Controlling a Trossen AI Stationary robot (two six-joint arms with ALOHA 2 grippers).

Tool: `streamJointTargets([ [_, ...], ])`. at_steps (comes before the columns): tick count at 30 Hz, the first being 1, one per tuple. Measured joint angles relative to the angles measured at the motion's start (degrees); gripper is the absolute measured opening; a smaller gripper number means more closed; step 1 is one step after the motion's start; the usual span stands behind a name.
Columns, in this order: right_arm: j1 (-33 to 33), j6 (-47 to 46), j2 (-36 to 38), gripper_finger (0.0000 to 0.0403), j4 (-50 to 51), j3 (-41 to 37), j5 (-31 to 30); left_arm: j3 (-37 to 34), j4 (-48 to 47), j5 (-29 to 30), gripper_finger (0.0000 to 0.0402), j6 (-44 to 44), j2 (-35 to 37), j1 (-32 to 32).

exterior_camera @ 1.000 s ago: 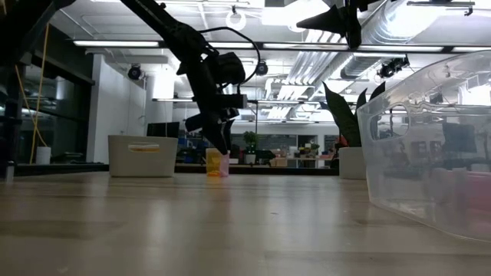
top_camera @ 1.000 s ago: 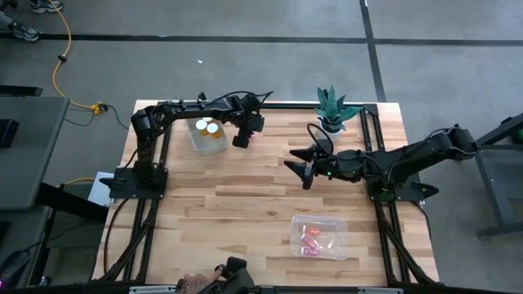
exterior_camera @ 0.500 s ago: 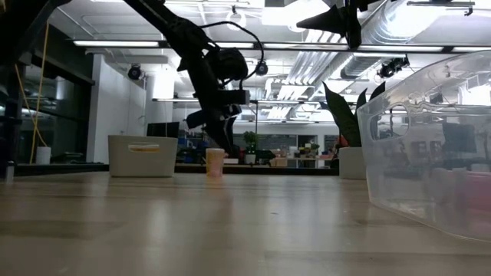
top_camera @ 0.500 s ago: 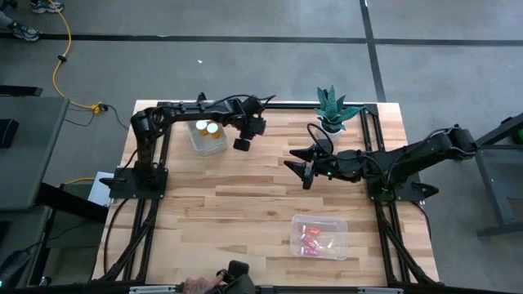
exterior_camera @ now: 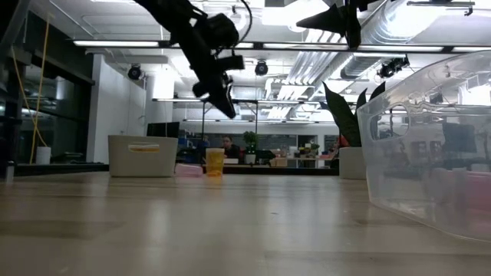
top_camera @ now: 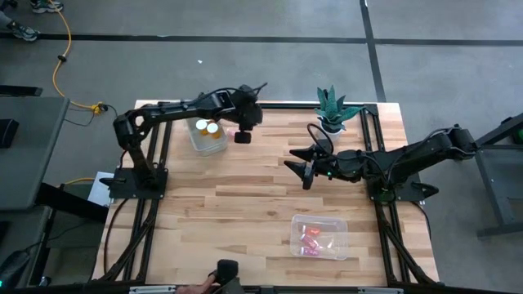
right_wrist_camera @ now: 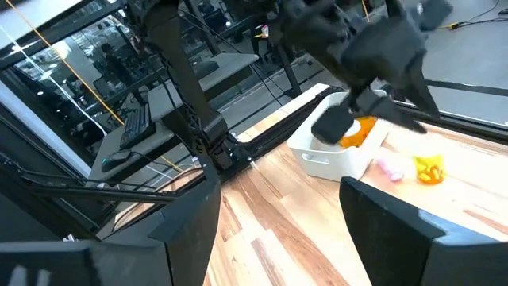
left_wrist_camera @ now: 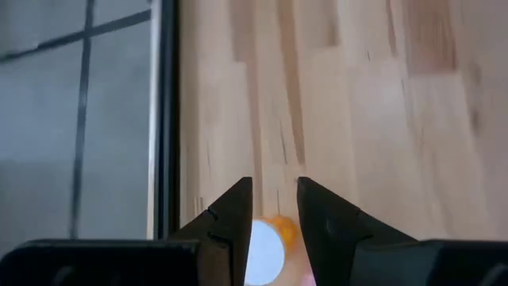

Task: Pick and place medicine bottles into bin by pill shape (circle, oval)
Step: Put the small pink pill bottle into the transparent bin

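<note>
Left gripper (top_camera: 243, 137) raised at about 11 o'clock on table (top_camera: 245, 204), fingers parted, clamping nothing, above orange medicine bottle (exterior_camera: 215, 162) standing upright beside far tub (top_camera: 207, 137). Pink bottle (right_wrist_camera: 386, 167) lying just beside it. Right gripper (top_camera: 296, 162) hovering near centre, fingers spread wide, empty.

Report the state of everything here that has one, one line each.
left gripper: open, empty, above the amber bottle
right gripper: open, empty, over mid-table
amber bottle: upright on the table, capped
pink bottle: lying on its side on the table
far tub: holds two white-capped bottles
near tub: holds reddish-pink bottles
</note>
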State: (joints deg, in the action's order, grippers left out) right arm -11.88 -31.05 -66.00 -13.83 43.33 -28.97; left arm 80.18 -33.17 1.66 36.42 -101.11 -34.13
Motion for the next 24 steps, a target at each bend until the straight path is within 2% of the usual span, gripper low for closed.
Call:
streamJointTargets([
  [5, 0.0, 0.0, 0.0, 0.0252, 0.5, 0.0, 0.0, 0.1, -1.0, -1.7, 0.01, -9.2, 1.6, -2.1],
  [17, 0.0, 0.0, 0.0, 0.0252, 1.5, 0.0, 0.0, 0.0, -11.9, -4.2, 0.0207, -6.9, -2.0, -10.9],
  [24, 0.0, -1.7, 0.0, 0.0252, 2.1, 0.0, 0.0, 0.0, -13.5, -9.3, 0.0229, -4.7, -7.9, -12.8],
])
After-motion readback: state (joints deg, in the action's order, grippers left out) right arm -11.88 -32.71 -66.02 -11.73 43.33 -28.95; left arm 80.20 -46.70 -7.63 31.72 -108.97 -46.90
